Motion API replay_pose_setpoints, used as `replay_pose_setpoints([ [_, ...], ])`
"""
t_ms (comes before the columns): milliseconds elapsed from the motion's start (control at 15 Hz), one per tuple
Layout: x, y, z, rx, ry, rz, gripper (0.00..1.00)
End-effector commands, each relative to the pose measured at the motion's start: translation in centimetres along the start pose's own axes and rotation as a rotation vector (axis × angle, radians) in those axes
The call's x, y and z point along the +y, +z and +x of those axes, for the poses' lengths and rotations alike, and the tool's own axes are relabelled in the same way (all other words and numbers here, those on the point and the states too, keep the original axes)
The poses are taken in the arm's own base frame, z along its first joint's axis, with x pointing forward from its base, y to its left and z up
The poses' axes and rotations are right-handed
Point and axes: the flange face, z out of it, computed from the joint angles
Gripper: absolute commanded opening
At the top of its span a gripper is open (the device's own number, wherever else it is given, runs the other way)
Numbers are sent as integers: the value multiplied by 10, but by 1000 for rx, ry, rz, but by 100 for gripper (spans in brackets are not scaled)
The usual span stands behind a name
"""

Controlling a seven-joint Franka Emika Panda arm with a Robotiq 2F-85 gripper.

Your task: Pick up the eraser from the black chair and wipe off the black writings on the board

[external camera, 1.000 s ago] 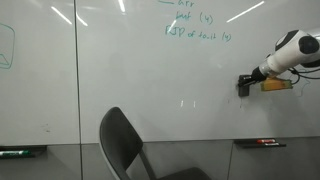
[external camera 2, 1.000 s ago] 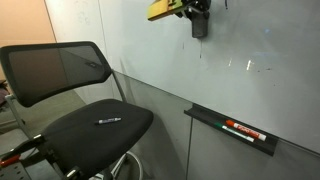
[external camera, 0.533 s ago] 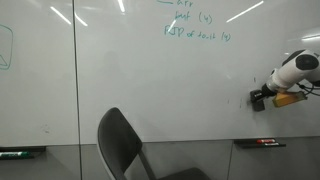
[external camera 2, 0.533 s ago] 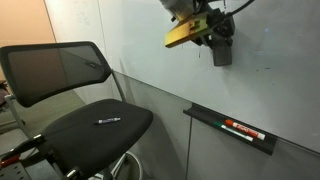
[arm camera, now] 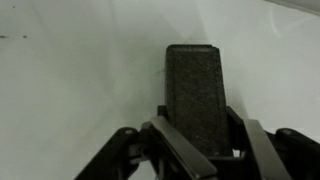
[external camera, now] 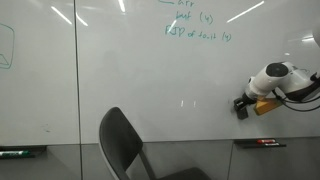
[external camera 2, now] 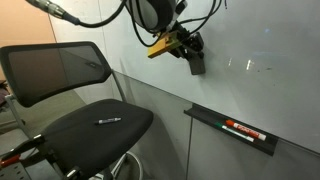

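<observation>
Dark eraser [external camera 2: 197, 63] now nearer black chair [external camera 2: 57, 72]

Green handwriting [external camera: 195, 25] is showing near the top in an exterior view, a green sketch [external camera: 6, 48] is sitting at its left edge, and a red-and-white marker [external camera 2: 243, 130] is lying in a dark tray [external camera 2: 200, 114]

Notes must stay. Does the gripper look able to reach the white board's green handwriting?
Probably yes: the gripper holds a dark rectangular eraser at the board; only bare surface separates it from the handwriting.
</observation>
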Motion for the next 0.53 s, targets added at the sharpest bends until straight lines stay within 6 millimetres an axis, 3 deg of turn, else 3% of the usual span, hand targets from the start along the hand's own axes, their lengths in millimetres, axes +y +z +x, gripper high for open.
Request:
replay_pose_setpoints([
  [0, -8, -30, 46, 67, -47, -55, 32],
  [200, -19, -59, 73, 144, -50, 0, 32],
  [333, -21, -64, 82, 165, -32, 5, 32],
  [467, -14, -58, 82, 155, -17, -13, 32],
])
